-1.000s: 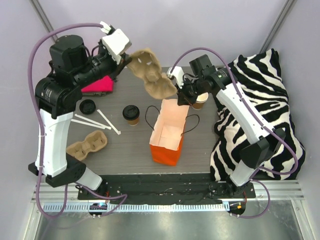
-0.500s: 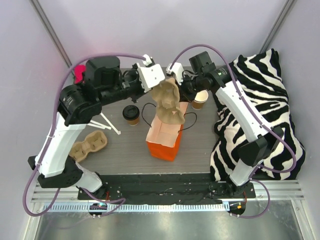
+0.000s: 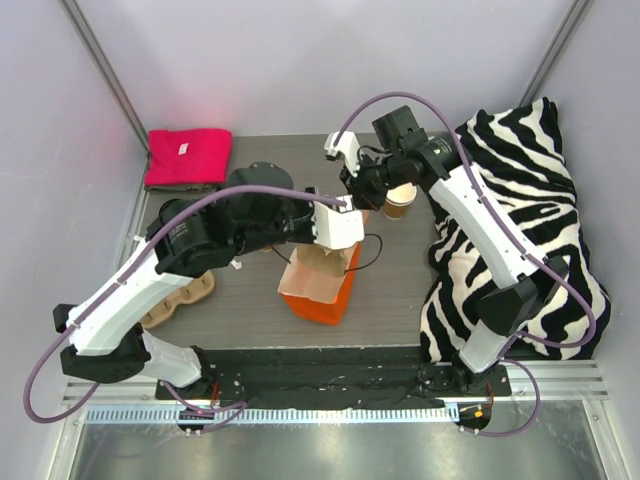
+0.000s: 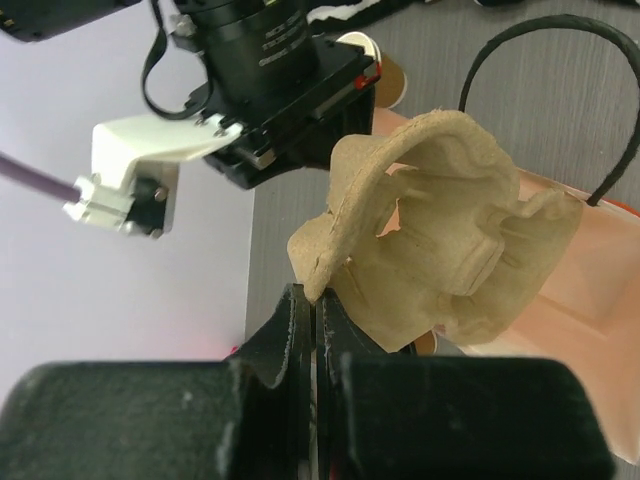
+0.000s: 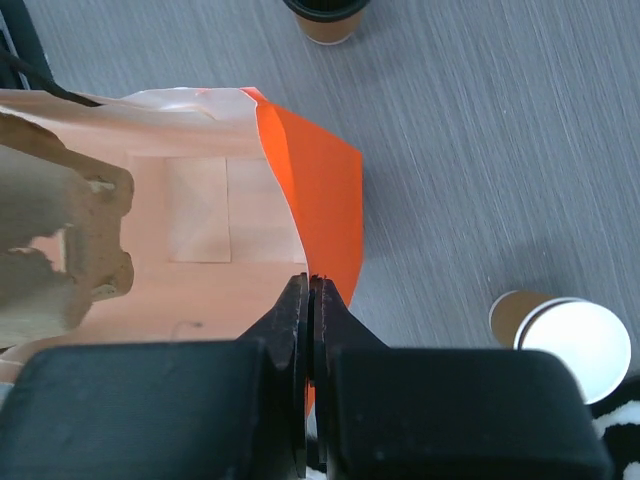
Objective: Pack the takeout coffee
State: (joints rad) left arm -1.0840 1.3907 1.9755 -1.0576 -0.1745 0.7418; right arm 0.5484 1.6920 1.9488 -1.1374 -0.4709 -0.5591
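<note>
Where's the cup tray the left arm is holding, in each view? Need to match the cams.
Top external: cup tray at centre, in the mouth of the orange bag.
Left wrist: cup tray fills the centre, just above the fingers.
Right wrist: cup tray at the left edge, inside the bag.
Shared landmark: the orange bag, also seen at left wrist and right wrist.

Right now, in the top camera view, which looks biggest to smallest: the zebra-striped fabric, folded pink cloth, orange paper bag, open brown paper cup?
1. Zebra-striped fabric.
2-3. Folded pink cloth and orange paper bag look alike; the left arm hides part of the bag, so unranked.
4. Open brown paper cup.
</note>
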